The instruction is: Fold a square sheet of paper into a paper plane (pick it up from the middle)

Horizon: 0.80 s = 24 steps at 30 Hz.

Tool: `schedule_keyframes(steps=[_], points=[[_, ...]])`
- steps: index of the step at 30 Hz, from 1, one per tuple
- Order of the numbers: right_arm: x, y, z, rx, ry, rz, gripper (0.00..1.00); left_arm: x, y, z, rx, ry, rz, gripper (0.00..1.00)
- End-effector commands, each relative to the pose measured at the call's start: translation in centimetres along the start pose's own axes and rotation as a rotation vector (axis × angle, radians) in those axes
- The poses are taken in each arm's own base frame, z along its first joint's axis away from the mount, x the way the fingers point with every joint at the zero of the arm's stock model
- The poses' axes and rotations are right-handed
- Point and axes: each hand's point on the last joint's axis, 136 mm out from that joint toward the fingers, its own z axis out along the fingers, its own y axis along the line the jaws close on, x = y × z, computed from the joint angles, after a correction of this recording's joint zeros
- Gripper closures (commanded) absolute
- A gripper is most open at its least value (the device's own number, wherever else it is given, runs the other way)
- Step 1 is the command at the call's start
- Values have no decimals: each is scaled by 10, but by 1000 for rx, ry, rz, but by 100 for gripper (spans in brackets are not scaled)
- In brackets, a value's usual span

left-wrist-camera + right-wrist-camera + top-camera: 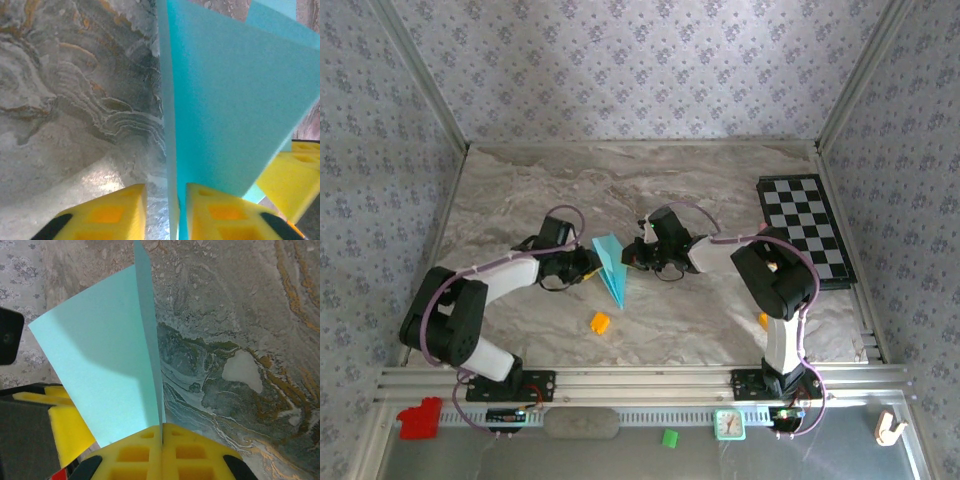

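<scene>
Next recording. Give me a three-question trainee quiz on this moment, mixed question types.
1. True or false: the right claw is shut on the teal paper.
2. On the table, the checkered board lies: A) far right, B) far left, C) under the paper.
3. Fill in: the cube nearest the paper's near tip is ___.
Key: 1 true; 2 A; 3 orange.
</scene>
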Motion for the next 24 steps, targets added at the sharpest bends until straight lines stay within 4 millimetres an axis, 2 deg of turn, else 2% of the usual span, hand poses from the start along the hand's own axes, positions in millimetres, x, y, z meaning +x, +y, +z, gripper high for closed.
schedule_keyframes(steps=[1,10,18,24], points=[[5,-7,3,-1,23,24,94,-8,-9,2,9,-12,21,79],[8,-12,-2,6,59,-7,80,-9,-9,4,-8,3,47,99],[12,-24,-1,51,115,-43,80,-9,-17,2,-4,31,124,100],[13,-24,4,46,141,-57,76,-6,-21,8,16,73,151,100]])
